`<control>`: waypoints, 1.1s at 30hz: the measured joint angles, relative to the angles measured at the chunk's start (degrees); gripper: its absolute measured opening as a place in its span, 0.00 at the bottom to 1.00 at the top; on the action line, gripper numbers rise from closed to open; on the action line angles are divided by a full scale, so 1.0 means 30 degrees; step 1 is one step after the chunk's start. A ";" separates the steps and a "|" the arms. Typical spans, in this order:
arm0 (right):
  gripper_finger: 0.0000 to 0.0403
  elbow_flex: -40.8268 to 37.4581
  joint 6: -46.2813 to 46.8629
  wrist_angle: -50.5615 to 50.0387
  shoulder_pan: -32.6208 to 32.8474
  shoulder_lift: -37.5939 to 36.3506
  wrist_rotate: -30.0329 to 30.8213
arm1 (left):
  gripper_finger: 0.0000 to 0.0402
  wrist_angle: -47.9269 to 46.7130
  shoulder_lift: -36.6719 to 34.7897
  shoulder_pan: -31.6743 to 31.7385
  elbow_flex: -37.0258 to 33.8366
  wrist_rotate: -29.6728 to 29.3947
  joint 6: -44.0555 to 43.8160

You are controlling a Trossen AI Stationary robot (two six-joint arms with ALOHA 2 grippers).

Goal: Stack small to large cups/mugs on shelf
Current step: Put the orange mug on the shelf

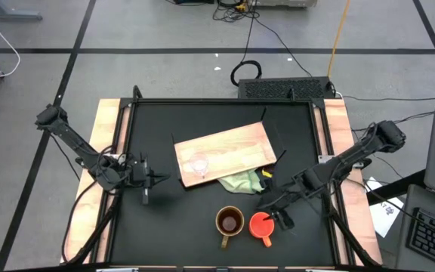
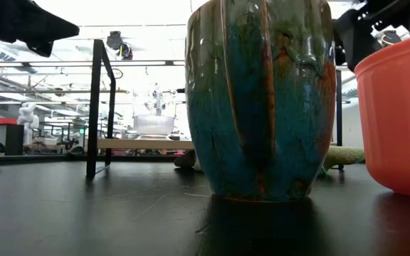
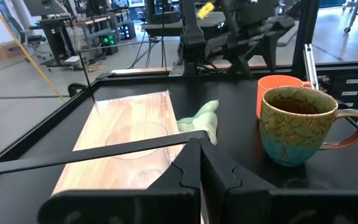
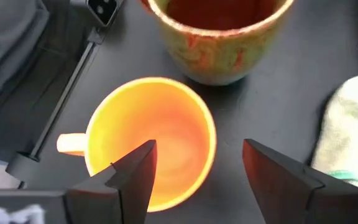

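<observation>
Now the right tool (image 4: 194, 168) hovers wide open and empty above the orange mug (image 1: 260, 225), beside the olive-brown mug (image 1: 229, 222) on the near surface (image 1: 180, 227). Next it likely lowers to grip the rim. The left tool (image 1: 151, 180) waits shut, left of the shelf (image 1: 232, 147), where the glass cup (image 1: 197, 165) stands.

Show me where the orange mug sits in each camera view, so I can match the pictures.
High view: orange mug at the table's near edge, right of the olive-brown mug, under the right gripper.
Low view: at the far right edge, cut off.
Left wrist view: only its rim shows behind the olive-brown mug.
Right wrist view: centre, seen from above, between the open fingers.
Shared landmark: the olive-brown mug, right beside it in every view.
</observation>
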 joint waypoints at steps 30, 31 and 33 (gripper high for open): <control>0.20 -0.0029 0.0022 0.1114 -0.0661 0.2467 0.0043 | 0.00 -0.0081 0.0000 -0.0003 0.0000 0.0372 -0.0160; 0.16 -0.0029 0.0103 0.1113 -0.0661 0.2467 0.0112 | 0.00 -0.0094 0.0000 -0.0003 0.0000 0.0372 -0.0160; 0.07 -0.0029 0.0178 0.1098 -0.0661 0.2467 0.0154 | 0.00 -0.0094 0.0000 -0.0029 0.0000 0.0379 -0.0160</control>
